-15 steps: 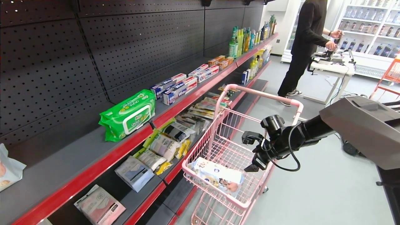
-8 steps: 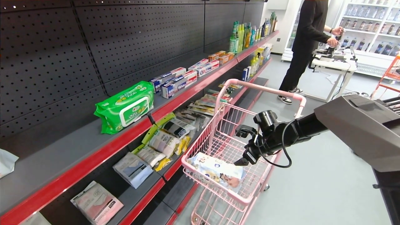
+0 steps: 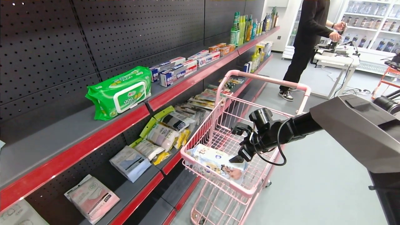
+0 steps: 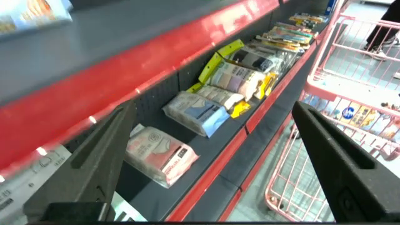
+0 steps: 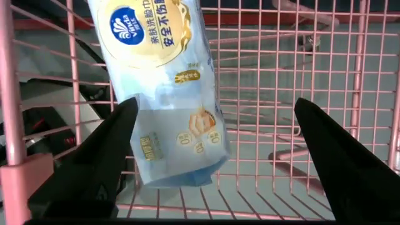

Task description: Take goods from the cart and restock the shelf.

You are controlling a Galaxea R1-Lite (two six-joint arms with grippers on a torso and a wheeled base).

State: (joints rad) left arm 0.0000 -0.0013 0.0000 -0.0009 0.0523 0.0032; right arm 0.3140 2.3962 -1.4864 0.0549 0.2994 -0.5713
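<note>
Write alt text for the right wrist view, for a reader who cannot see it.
The open right gripper hangs over a pale blue pack lying in the pink wire cart. The pack lies off-centre, toward one jaw.

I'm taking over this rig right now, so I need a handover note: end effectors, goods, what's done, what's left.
Right end effector: open, over the pink cart, above the blue-white pack, not gripping it.
Left end effector: open, empty, facing the lower shelf.
Done: nothing in hand; green pack sits on the upper shelf.
Left: grasp the pack, lift it out, place it on the shelf.
</note>
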